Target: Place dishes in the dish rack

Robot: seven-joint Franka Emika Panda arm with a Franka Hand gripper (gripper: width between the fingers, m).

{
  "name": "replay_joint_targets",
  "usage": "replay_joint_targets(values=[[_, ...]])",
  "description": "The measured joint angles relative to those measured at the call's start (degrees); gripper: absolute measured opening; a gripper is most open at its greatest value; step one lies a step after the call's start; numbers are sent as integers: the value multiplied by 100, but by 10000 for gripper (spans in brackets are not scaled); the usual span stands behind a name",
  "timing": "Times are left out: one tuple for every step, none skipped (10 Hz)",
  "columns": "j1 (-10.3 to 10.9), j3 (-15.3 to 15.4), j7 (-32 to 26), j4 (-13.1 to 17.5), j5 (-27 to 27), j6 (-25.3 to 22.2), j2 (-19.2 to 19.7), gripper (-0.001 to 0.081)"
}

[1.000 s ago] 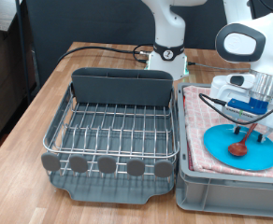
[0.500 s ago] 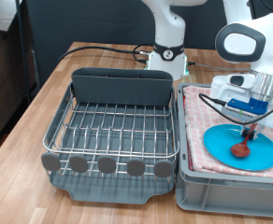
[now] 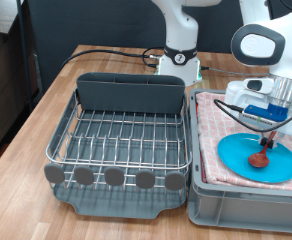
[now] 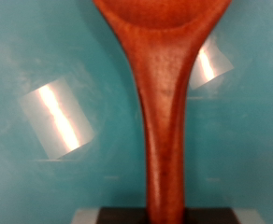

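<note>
The reddish-brown wooden spoon [image 3: 259, 153] leans at a slant, its bowl end low on the round blue plate [image 3: 236, 157]. Its handle runs up into my gripper [image 3: 269, 130], which is shut on it. The plate lies on the pink checked cloth [image 3: 214, 120] in the grey crate. In the wrist view the spoon [image 4: 160, 103] fills the middle, with the blue plate [image 4: 43, 56] behind it. The dish rack [image 3: 121, 135], silver wire on a dark tray with a grey caddy [image 3: 131, 95], stands to the exterior view's left and holds no dishes. The white cup is partly hidden behind the gripper.
The grey crate [image 3: 246, 205] sits right beside the rack on the wooden table [image 3: 46, 100]. The robot base [image 3: 178, 60] and a black cable [image 3: 106, 52] are behind the rack. A black cable [image 3: 236, 112] also crosses the cloth near the gripper.
The spoon has shifted slightly to the exterior view's right as the gripper closed on it. Nothing else has moved.
</note>
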Motion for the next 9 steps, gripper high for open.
replay_joint_targets(values=[[-9,27,-47,1,71,-21,-61,84],[-23,60,-141,0,202,-61,-148,84],[-39,101,-307,0,395,-155,-260,84],[-68,155,-537,-3,659,-271,-398,84],[-90,197,-787,-8,928,-386,-553,84],[-99,217,-1028,-17,1203,-492,-714,84],[-103,220,-1202,-29,1456,-576,-872,84],[-104,219,-1230,-60,1684,-702,-1047,84],[-101,218,-1107,-123,1854,-930,-1250,84]])
